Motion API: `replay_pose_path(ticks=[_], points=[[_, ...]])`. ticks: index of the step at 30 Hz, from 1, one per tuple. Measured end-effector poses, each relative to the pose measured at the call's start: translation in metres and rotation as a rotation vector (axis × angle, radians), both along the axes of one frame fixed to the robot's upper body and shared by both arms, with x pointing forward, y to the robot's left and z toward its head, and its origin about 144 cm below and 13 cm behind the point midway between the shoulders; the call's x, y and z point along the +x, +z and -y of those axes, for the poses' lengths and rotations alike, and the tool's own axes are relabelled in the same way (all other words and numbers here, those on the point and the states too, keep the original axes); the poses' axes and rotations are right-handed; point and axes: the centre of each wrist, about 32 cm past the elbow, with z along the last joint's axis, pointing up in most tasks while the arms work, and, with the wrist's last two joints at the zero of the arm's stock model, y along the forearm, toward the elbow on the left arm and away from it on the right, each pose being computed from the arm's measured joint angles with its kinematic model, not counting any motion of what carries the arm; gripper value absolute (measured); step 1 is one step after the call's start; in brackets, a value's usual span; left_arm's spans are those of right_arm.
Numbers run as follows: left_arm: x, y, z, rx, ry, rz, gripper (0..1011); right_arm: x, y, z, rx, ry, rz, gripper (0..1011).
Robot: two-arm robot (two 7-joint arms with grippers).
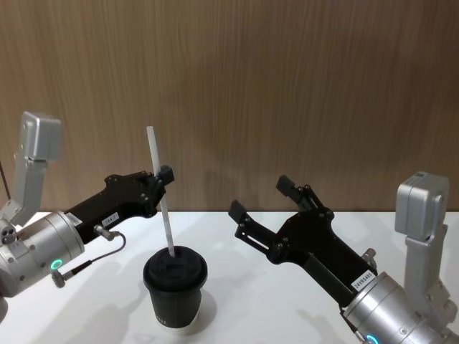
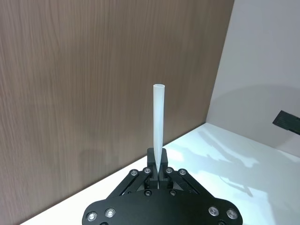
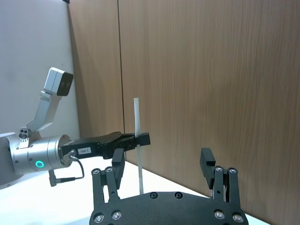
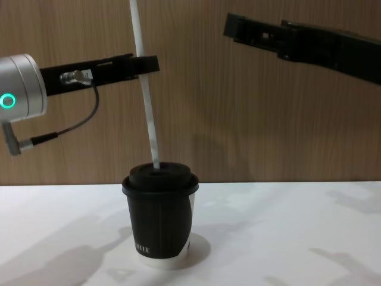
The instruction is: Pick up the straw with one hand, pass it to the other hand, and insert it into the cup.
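The white straw [image 1: 167, 222] stands nearly upright, leaning slightly, with its lower end at the opening in the middle of the cup's lid. My left gripper [image 1: 165, 175], the one with the cable and green ring light, is shut on the straw about halfway up, above the cup. The black cup [image 1: 174, 290] with its domed lid stands on the white table [image 1: 244, 308]. From the side, the straw [image 4: 147, 101] runs from the left gripper [image 4: 149, 64] down into the lid of the cup [image 4: 159, 217]. My right gripper [image 1: 262, 196] hangs open and empty, right of the cup.
A brown wood-grain wall [image 1: 287, 86] closes off the back of the table. White table surface lies bare to the right and left of the cup. The right gripper [image 4: 238, 28] hovers well above table height.
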Motion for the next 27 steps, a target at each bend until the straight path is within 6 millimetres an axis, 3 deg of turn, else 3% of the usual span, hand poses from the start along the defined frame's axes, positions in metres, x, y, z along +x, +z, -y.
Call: replay_pose_path(ticks=[6,10,16,22,27], points=[[0.001,-0.004,0.001,0.004,-0.006,-0.010,7,0.000,0.000,0.000,0.000,0.000,0.000,1001],[0.002,-0.006,0.002,0.005,-0.010,-0.018,73,0.000,0.000,0.000,0.000,0.000,0.000,1001],[0.001,-0.009,0.003,0.005,-0.014,-0.032,223,0.000,0.000,0.000,0.000,0.000,0.000,1001],[-0.003,-0.010,0.003,-0.002,-0.015,-0.035,466,0.000,0.000,0.000,0.000,0.000,0.000,1001],[-0.008,-0.010,0.000,-0.011,0.002,-0.031,610,0.000,0.000,0.000,0.000,0.000,0.000,1001]])
